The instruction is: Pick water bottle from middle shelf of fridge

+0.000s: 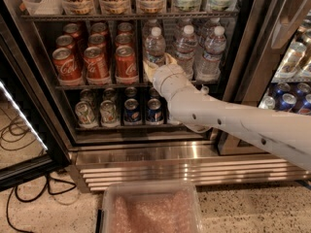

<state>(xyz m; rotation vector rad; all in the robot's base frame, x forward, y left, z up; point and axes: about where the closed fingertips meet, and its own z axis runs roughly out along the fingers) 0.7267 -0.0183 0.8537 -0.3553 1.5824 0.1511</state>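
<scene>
just behind hand [158, 66], clear ribbed water bottle [155, 44], white cap [155, 31]

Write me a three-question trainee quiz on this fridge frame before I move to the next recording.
1. Short answer: which of the three front water bottles on the middle shelf is the gripper at?
2. True or false: the red cans stand to the right of the water bottles.
3. Multiple choice: what sits on the floor in front of the fridge? A) a clear plastic bin B) a cardboard crate C) a bucket

Key:
1. The leftmost water bottle, the one next to the red cans.
2. False; they stand to the left.
3. A.
</scene>
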